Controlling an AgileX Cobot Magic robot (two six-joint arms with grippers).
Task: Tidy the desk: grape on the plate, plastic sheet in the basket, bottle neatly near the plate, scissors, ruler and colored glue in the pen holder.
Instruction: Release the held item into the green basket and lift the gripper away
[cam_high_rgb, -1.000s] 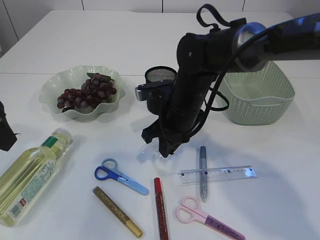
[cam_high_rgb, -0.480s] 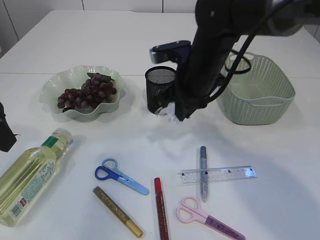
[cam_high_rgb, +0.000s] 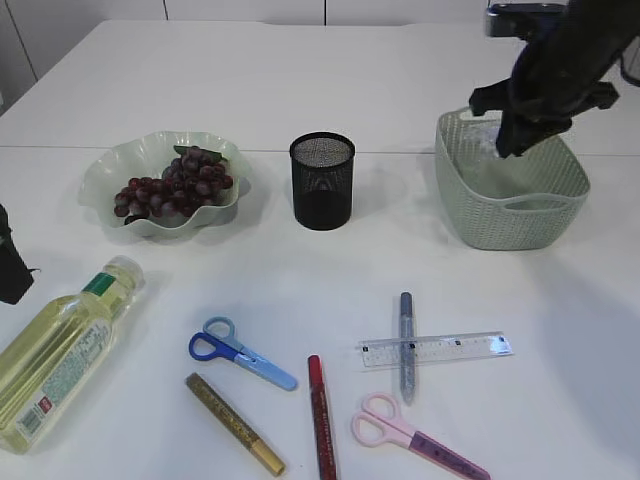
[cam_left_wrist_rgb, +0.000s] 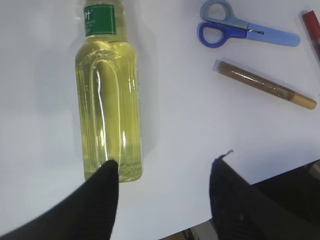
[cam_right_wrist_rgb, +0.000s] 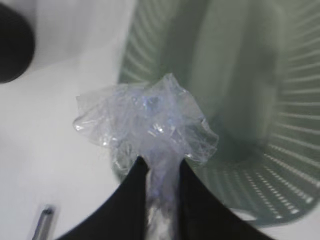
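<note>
My right gripper (cam_right_wrist_rgb: 161, 165) is shut on the crumpled clear plastic sheet (cam_right_wrist_rgb: 147, 120) and holds it above the rim of the green basket (cam_high_rgb: 520, 215), also in the right wrist view (cam_right_wrist_rgb: 250, 100). In the exterior view the right gripper (cam_high_rgb: 508, 140) hangs over the basket's back left. The grapes (cam_high_rgb: 172, 185) lie on the green plate (cam_high_rgb: 110, 170). The yellow bottle (cam_high_rgb: 60, 350) lies on its side at the left; my open left gripper (cam_left_wrist_rgb: 162, 167) hovers over its base (cam_left_wrist_rgb: 107, 115). Blue scissors (cam_high_rgb: 240, 352), pink scissors (cam_high_rgb: 415, 435), ruler (cam_high_rgb: 435, 349) and glue pens (cam_high_rgb: 320, 415) lie in front. The black pen holder (cam_high_rgb: 322, 180) stands mid-table.
A gold glue pen (cam_high_rgb: 235, 423) and a grey glitter pen (cam_high_rgb: 406, 345) crossing the ruler lie on the white table. The blue scissors (cam_left_wrist_rgb: 245, 31) and gold pen (cam_left_wrist_rgb: 265, 85) also show in the left wrist view. The table's front edge is near the left gripper.
My right arm has lifted the plastic sheet from the table's middle, carried it past the pen holder and up to the right, over the basket. The left arm has not moved.
</note>
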